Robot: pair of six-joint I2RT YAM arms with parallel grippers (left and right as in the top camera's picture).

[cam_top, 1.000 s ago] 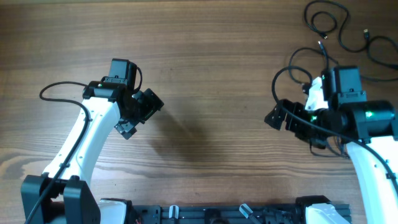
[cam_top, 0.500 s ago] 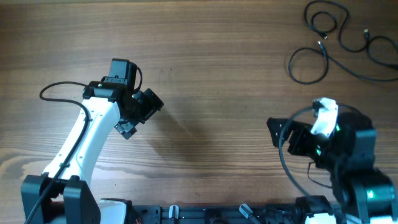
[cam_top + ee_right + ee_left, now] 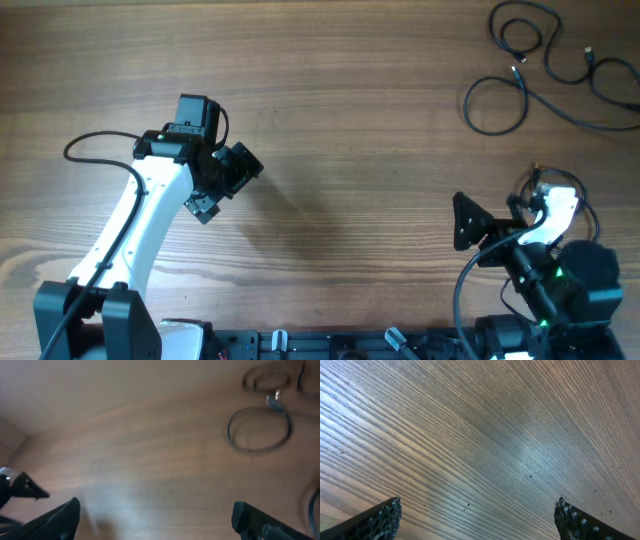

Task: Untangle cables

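Brown wood makes up the flat tabletop [image 3: 350,100], and most of the thin black cables with small shiny plug ends [image 3: 520,75] lie in its far right corner. In the right wrist view they show up far off at the top right [image 3: 260,430].

The white and black left arm [image 3: 150,210] is on the other side, well apart from them. The white and black right arm [image 3: 560,270] is low at the near right, over another coiled cable. The left jaws are spread wide with nothing between them. The right jaws are spread wide too, and empty.

Things could go wrong from here. The cords are thin and lie flat, so the jaws may slip past one or scrape the wood. A pull on the wrong cord may make the tangle tighter, or drag the whole bunch along. The right arm's own thick black wire [image 3: 465,290] loops close by and may snag. The left arm has a long reach to make.

Counted, there are two arms, two sets of jaws and one tabletop. There are two big round loops [image 3: 495,105], one small coil [image 3: 520,35] and four shiny plug ends in sight. The number of cords is hard to tell, since they cross and run out of the picture on the right.
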